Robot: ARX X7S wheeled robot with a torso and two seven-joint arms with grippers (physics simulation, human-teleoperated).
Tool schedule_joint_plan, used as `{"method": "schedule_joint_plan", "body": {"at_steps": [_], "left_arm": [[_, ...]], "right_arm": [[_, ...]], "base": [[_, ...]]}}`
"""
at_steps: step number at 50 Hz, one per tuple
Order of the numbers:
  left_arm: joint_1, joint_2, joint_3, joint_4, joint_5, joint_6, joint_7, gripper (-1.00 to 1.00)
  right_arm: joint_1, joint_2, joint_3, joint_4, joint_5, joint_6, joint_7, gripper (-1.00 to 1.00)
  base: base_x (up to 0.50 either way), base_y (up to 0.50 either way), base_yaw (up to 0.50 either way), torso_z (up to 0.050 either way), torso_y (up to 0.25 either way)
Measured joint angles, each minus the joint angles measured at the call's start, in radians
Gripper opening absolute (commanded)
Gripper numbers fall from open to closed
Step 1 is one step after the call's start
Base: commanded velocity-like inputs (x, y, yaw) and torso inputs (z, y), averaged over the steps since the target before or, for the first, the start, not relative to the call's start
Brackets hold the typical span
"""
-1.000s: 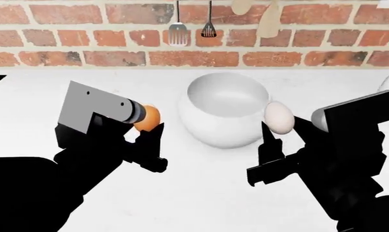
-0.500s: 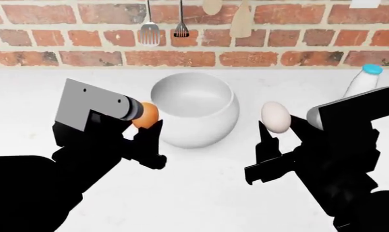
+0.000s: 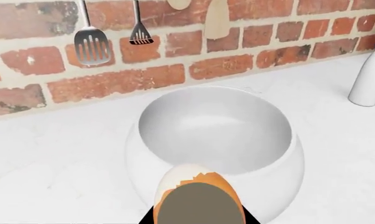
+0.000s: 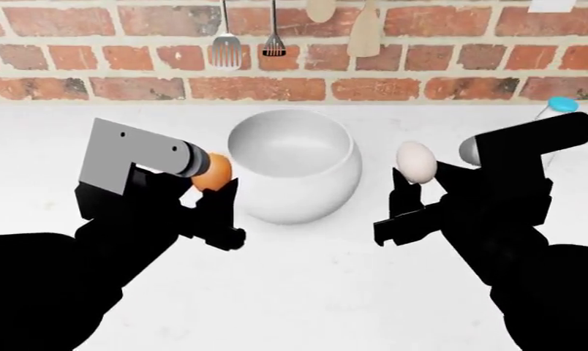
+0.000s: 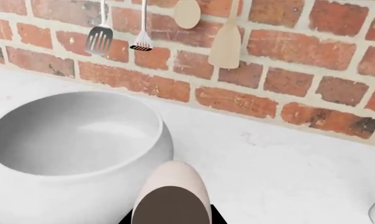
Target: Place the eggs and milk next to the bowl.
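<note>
The large white bowl (image 4: 345, 162) stands mid-counter. My left gripper (image 4: 214, 181) is shut on the orange-brown egg (image 4: 214, 171), held just left of the bowl, above the counter. The left wrist view shows that egg (image 3: 194, 173) close against the bowl's near wall (image 3: 287, 163). My right gripper (image 4: 417, 179) is shut on the pale egg (image 4: 416, 161), held to the bowl's right with a gap between them; in the right wrist view this egg (image 5: 175, 175) sits beside the bowl (image 5: 81, 198). The milk bottle (image 3: 369, 77) stands far right by the wall; only its blue cap (image 4: 563, 104) shows over my right arm.
A brick wall (image 4: 128, 55) backs the white counter (image 4: 304, 292). On it hang a metal spatula (image 4: 226, 50), a small slotted turner (image 4: 273, 48) and wooden spoons (image 4: 366, 36). My two dark arms fill the lower corners of the head view.
The head view swung right, so the bowl sits further left. My right gripper moved slightly forward with the pale egg, and that arm now covers most of the milk bottle. The left gripper hardly moved.
</note>
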Motion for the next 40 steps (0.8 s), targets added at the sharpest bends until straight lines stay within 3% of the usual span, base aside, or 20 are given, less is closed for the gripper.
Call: {"method": "schedule_joint_plan", "body": {"at_steps": [22, 40], "left_arm": [[0.006, -0.009, 0.004, -0.010, 0.016, 0.013, 0.011, -1.00], [0.010, -0.013, 0.010, -0.016, 0.028, 0.023, 0.022, -1.00]], "right_arm": [[-0.002, -0.061, -0.106, 0.230, -0.234, -0.067, -0.273, -1.00], [-0.003, -0.097, -0.165, 0.350, -0.318, -0.101, -0.372, -1.00]], "base": [[0.00, 0.00, 0.00, 0.000, 0.000], [0.00, 0.00, 0.00, 0.000, 0.000]]}}
